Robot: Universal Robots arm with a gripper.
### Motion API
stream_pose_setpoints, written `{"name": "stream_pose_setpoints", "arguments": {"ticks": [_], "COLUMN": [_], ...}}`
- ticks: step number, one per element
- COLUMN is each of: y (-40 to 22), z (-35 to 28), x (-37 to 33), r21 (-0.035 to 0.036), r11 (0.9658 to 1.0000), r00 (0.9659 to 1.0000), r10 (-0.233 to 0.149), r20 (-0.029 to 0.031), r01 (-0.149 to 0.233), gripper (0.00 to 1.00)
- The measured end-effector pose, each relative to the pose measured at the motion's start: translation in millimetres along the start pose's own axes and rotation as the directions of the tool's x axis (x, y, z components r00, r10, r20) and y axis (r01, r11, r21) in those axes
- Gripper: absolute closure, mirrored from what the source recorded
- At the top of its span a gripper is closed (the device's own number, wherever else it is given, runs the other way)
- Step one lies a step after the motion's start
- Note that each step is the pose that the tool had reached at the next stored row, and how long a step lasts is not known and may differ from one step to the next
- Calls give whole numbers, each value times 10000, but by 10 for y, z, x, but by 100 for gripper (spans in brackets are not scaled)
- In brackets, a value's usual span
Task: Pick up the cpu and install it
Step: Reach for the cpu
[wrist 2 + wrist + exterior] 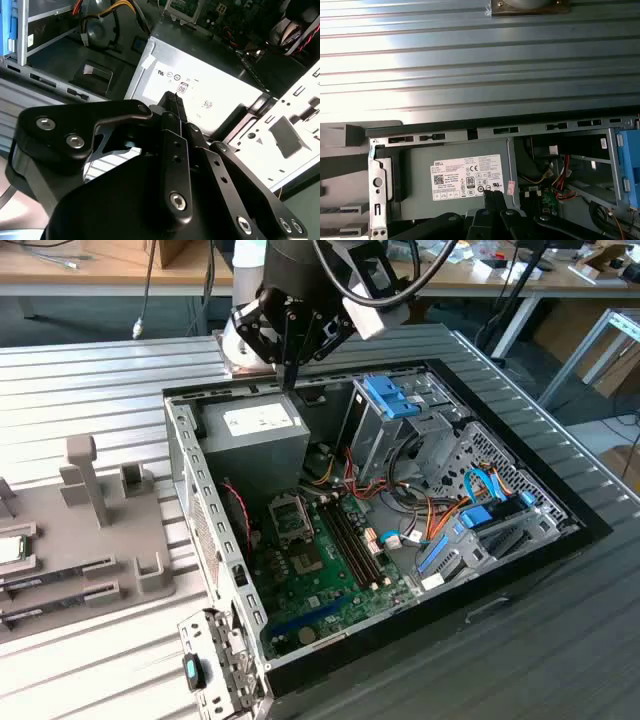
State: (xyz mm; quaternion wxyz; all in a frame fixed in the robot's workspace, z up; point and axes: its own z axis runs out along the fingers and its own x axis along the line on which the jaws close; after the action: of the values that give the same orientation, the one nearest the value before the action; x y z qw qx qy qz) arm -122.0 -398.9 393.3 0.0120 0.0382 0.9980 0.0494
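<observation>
**Partly seen**
- cpu point(9, 548): one, with a silvery top and a green rim. It lies flat in the grey holder tray point(50, 520) at the exterior view's left. The picture edge cuts off its outer side. It sits outside the computer case point(205, 520), well apart from the gripper.
- Arm: one. Its upper part is cut off by the exterior view's top edge.
- Cables inside the case: red, orange and blue, tangled, number hard to make out.

**Counted**
- gripper point(290, 378): one, black. It hovers over the case's rear edge, just above the power supply point(255, 440). In the second wrist view its fingers point(174, 107) are drawn together with nothing between them.
- memory sticks point(60, 573): two, long and dark, lying side by side in the tray near the cpu.
- socket point(290, 518): one, a square metal frame on the green board beside the power supply. What lies inside it is hard to make out.
- Blue drive bracket point(390, 397): one, at the case's far side.
- Ribbed metal table point(100, 380): one, bearing both the tray and the case.
</observation>
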Motion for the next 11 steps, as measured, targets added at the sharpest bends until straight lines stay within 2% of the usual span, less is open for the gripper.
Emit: {"name": "stream_pose_setpoints", "arguments": {"ticks": [4, 7, 9, 11], "y": [-23, -94, -151, -159], "z": [-2, 5, 26, 51], "x": [-2, -7, -18, -53], "r21": [-7, 11, 62, 120], "r11": [10000, 10000, 10000, 9999], "r00": [10000, 10000, 10000, 10000], "r10": [0, 0, -2, -1], "r20": [-1, 1, 0, -11], "r01": [0, 0, 2, 2], "gripper": [89, 89, 89, 89]}}
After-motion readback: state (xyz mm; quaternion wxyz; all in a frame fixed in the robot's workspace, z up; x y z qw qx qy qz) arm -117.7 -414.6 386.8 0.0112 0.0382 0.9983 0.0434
